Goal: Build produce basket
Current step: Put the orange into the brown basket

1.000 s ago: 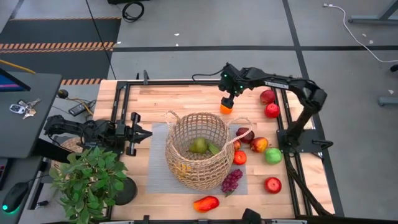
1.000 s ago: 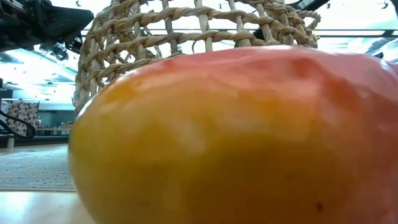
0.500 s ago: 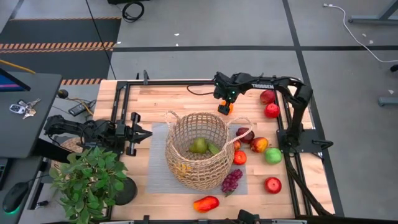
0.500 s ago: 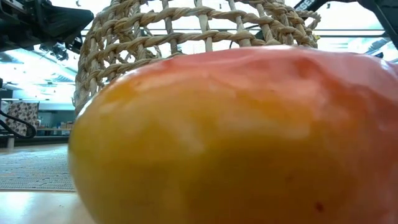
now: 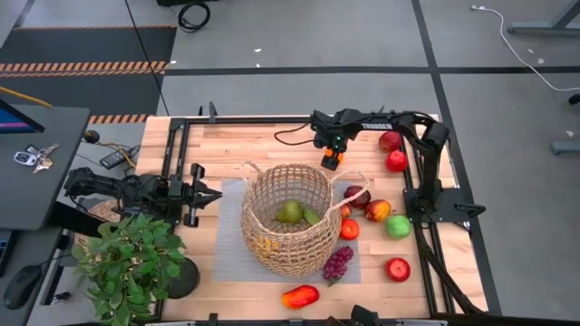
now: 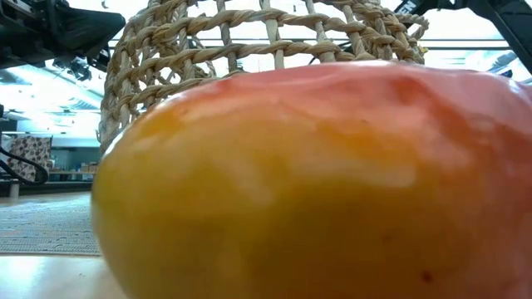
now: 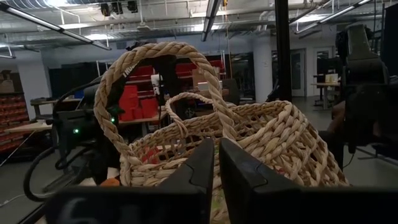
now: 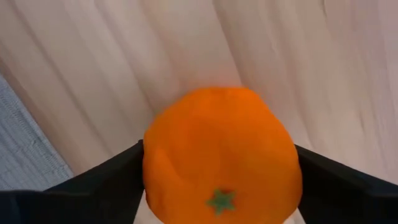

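Observation:
The wicker basket (image 5: 290, 222) stands on a grey mat (image 5: 227, 244) mid-table and holds a green fruit (image 5: 290, 212). An orange (image 5: 333, 164) lies on the wood just beyond the basket, and my right gripper (image 5: 333, 159) is down over it, closing on it. More produce lies to the basket's right: red apples (image 5: 396, 160), a green apple (image 5: 398, 226) and purple grapes (image 5: 337, 263). A red-orange fruit (image 5: 300, 295) lies at the near edge. My left gripper (image 5: 216, 195) waits shut, left of the basket. My right gripper has the orange (image 8: 221, 168) between its two fingers (image 8: 93, 186), one on each side of its widest part. The fingers come from above, pointing down. The orange sits on the wooden tabletop, its green star mark facing up.
A potted green plant (image 5: 127, 263) stands at the near left corner. A black frame rail (image 5: 412, 195) runs along the table's right side beside the apples. In the low view the red-orange fruit (image 6: 316, 183) fills the picture, with the basket (image 6: 249, 41) behind it.
My right gripper has sunk toward the orange beyond the basket and tipped to point straight down, its arm folding in closer over the table's far edge. The orange has stayed where it was.

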{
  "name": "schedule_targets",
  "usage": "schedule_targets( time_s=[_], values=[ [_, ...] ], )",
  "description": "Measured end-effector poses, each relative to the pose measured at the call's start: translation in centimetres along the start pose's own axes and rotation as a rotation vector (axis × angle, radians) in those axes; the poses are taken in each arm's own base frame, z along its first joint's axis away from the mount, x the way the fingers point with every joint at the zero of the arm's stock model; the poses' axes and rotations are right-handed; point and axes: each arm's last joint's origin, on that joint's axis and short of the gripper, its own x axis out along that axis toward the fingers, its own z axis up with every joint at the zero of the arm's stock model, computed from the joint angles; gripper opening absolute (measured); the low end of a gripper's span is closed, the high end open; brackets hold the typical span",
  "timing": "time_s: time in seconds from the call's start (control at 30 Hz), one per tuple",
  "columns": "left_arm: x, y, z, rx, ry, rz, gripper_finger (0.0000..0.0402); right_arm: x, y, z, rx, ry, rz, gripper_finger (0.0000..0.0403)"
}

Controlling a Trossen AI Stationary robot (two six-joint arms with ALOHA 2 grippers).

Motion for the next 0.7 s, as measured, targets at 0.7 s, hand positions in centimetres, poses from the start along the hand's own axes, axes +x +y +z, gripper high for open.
schedule_targets(
  time_s=[0.7],
  values=[
    [0.0,0.0,0.0,0.000,0.000,0.000,0.0030,-14.8,0.2,-4.5,0.087,-0.479,-0.138,0.0316]
  ],
)
